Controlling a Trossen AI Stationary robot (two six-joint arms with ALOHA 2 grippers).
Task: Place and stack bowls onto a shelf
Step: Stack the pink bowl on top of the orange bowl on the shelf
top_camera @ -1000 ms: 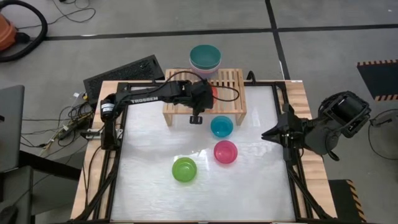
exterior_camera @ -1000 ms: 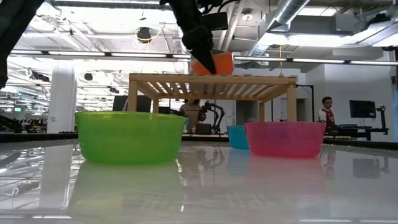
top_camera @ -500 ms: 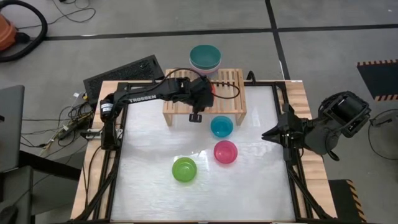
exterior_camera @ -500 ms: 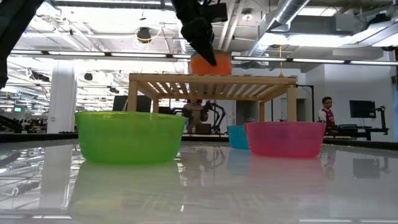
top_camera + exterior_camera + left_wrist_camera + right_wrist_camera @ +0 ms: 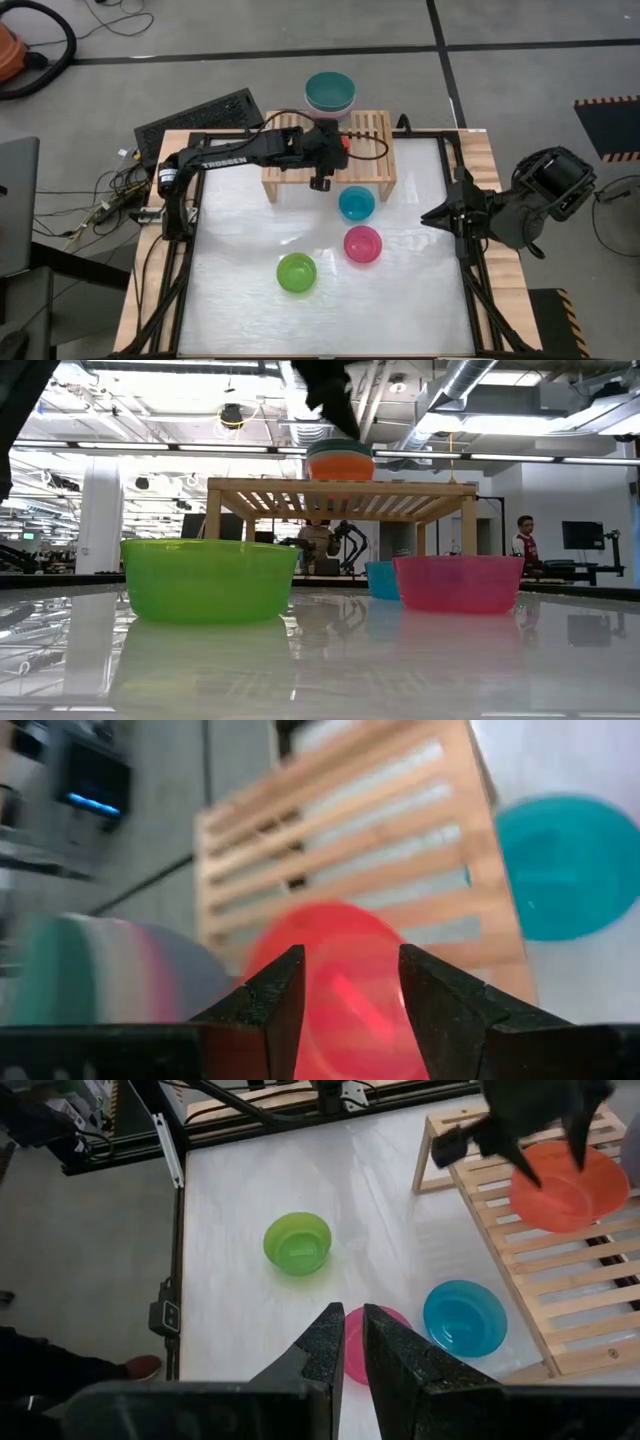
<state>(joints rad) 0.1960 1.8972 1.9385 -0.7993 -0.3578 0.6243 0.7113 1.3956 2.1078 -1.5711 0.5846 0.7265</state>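
Right wrist view: left pincer (image 5: 545, 1160) above red bowl (image 5: 567, 1185).

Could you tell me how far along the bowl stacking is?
Done: a stack of large bowls sits at the shelf's far edge. In hand: the left gripper is over the red bowl on the slats, jaws apart. Left: cyan, magenta and green bowls on the table. Right gripper waits aside.

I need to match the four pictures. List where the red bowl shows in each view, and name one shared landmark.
High view: red bowl on the shelf, mostly under the left gripper.
Low view: on the shelf top.
Left wrist view: between the fingers.
Right wrist view: far right on the slats.
Shared landmark: the shelf.
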